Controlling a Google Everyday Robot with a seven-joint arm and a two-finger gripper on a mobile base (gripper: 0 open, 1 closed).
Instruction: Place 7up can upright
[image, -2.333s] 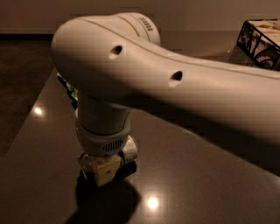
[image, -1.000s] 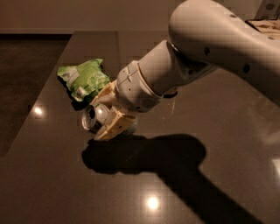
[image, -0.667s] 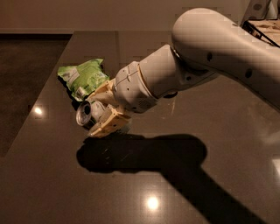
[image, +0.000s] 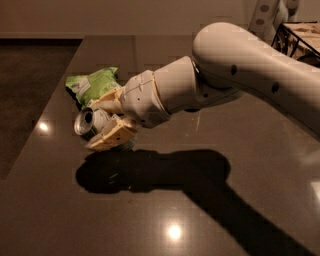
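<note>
The 7up can (image: 89, 122) is silver-white and lies on its side between the fingers of my gripper (image: 95, 126). Its top end faces left. The gripper is shut on the can, with one cream finger (image: 109, 103) above it and one finger (image: 113, 137) below it. It holds the can a little above the dark table (image: 60, 210), over its own shadow. The can's green lettering is mostly hidden by the fingers. My white arm (image: 240, 70) reaches in from the upper right.
A light green snack bag (image: 93, 84) lies on the table just behind the can and the gripper. A dark wire basket (image: 299, 38) stands at the back right. The table's left edge (image: 35, 135) runs close to the can, with dark floor beyond.
The arm has swung from pointing straight down to reaching in sideways. Over the last second the gripper with the can has moved left and slightly away, toward the snack bag.
</note>
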